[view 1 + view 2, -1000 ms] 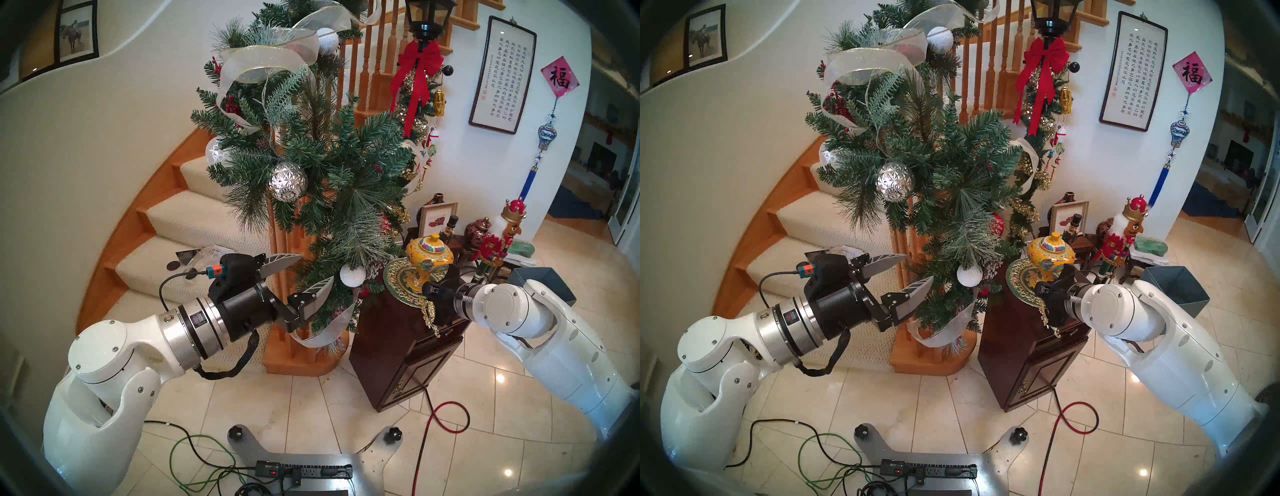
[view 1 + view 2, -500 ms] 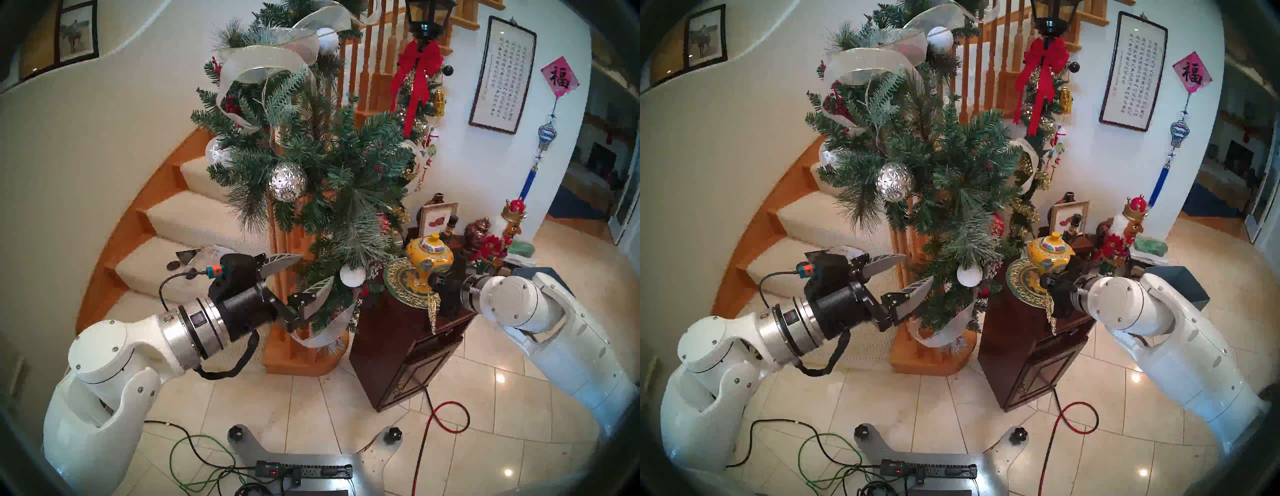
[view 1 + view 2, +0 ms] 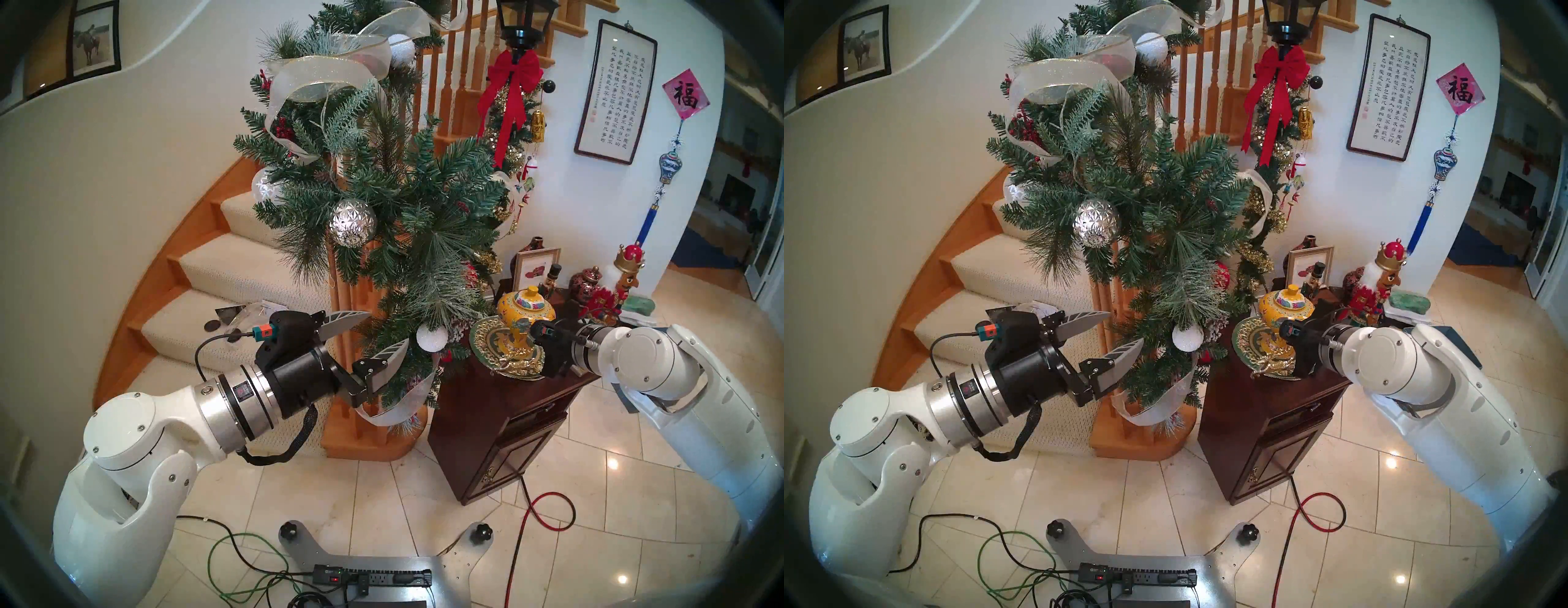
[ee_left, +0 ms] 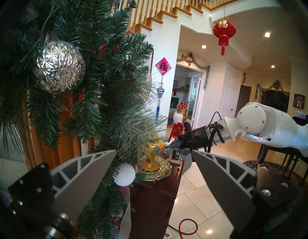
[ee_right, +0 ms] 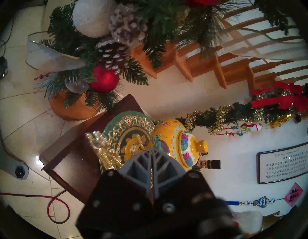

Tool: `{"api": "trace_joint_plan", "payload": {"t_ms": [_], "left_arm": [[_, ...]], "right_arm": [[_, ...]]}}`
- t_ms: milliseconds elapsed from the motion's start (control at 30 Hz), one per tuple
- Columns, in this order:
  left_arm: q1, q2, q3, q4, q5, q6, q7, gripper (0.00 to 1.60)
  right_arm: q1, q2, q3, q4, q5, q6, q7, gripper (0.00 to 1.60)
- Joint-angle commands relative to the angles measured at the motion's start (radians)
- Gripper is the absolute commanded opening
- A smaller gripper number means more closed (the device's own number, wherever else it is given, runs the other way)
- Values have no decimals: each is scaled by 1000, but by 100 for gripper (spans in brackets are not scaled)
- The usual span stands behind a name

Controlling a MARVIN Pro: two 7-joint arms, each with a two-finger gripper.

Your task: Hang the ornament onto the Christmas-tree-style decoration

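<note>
The green pine garland (image 3: 407,204) with sheer silver ribbon hangs down the stair post, carrying a silver faceted ball (image 3: 353,223) and a white snowy ball (image 3: 432,337). My left gripper (image 3: 386,329) is open and empty, its lower finger in front of the garland's lower needles; the left wrist view (image 4: 154,151) shows the gap. My right gripper (image 5: 151,150) is shut over the cabinet top beside the yellow jar. The glittery gold reindeer ornament (image 3: 517,363) hangs from it on a thread, lying nearly level above the plate's front rim; it also shows in the right wrist view (image 5: 103,150).
A dark wood cabinet (image 3: 488,424) right of the garland carries a green-gold plate (image 3: 485,339), a yellow jar (image 3: 526,314), a framed picture and nutcrackers (image 3: 615,288). Smaller greenery with a red bow (image 3: 513,85) hangs behind. A red cable (image 3: 547,509) lies on the floor.
My right arm has risen over the cabinet. The reindeer, which hung down past the cabinet's front edge, has swung up to the plate. The left arm has not moved.
</note>
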Motion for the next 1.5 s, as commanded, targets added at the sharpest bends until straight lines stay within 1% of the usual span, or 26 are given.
{"api": "trace_joint_plan", "payload": {"t_ms": [0,233,800,1100,1467], "left_arm": [[-1,0,-1,-5,0,-2,0,160],[-1,0,-1,-5,0,-2,0,160],[-1,0,-1,-5,0,-2,0,160],[-1,0,-1,-5,0,-2,0,160],[-1,0,-1,-5,0,-2,0,160]], "right_arm": [[-17,25,57,-38,6,4,-6,0],[-43,35,96,-70,22,4,-2,0],[-92,41,157,-117,51,-1,-4,0],[-115,44,182,-132,58,-6,-8,0],[-145,43,229,-156,64,-5,-3,0]]}}
